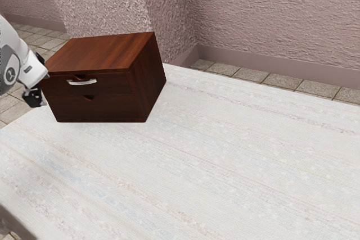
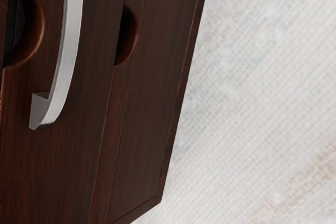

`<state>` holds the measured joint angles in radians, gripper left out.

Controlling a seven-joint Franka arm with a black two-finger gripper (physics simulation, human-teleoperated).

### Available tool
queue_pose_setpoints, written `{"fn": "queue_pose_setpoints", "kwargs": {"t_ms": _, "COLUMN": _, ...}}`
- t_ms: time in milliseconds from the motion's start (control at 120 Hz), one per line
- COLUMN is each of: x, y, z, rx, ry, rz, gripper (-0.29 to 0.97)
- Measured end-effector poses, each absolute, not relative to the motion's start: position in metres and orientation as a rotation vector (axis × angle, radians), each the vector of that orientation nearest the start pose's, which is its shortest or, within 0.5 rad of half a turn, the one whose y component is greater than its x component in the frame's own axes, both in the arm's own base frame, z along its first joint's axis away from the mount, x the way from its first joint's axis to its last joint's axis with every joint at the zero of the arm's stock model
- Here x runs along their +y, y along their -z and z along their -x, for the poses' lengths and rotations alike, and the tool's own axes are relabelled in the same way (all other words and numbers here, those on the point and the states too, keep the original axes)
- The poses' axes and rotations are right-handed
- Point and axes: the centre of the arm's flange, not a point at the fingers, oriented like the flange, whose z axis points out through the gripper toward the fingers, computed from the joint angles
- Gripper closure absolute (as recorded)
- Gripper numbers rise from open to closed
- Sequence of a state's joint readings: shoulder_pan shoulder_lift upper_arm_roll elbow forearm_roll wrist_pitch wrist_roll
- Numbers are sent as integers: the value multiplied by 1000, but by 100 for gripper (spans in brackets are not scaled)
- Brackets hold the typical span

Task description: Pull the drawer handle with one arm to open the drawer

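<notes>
The cabinet (image 1: 107, 54) was dark reddish-brown with fine wood grain, its handle (image 1: 82, 82) pale silver-grey. The tabletop (image 1: 225, 155) was off-white with faint woven streaks. The far wall (image 1: 270, 9) was a mottled dusty pink, the floor tiles (image 1: 292, 82) grey-beige. On the left, the arm (image 1: 14, 54) was white and grey, its claw (image 1: 38, 78) black.

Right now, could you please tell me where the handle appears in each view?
Exterior view: the handle sits on the upper drawer front, near the exterior view's left.
Wrist view: the handle lies along that drawer front.
Shared landmark: the lower notch beside the handle.
</notes>
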<state>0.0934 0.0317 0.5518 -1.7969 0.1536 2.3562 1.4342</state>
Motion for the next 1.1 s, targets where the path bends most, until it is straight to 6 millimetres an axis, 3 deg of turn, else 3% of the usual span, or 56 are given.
{"fn": "queue_pose_setpoints", "kwargs": {"t_ms": 325, "x": 354, "y": -575, "z": -520, "rx": 1147, "ry": 189, "rz": 2320, "gripper": 0}}
{"fn": "queue_pose_setpoints", "kwargs": {"t_ms": 533, "x": 362, "y": -561, "z": -524, "rx": 1140, "ry": 187, "rz": 2342, "gripper": 0}}
{"fn": "queue_pose_setpoints", "kwargs": {"t_ms": 808, "x": 350, "y": -555, "z": -547, "rx": 1184, "ry": 182, "rz": 2313, "gripper": 0}}
{"fn": "queue_pose_setpoints", "kwargs": {"t_ms": 1100, "x": 349, "y": -541, "z": -553, "rx": 1189, "ry": 201, "rz": 2341, "gripper": 0}}
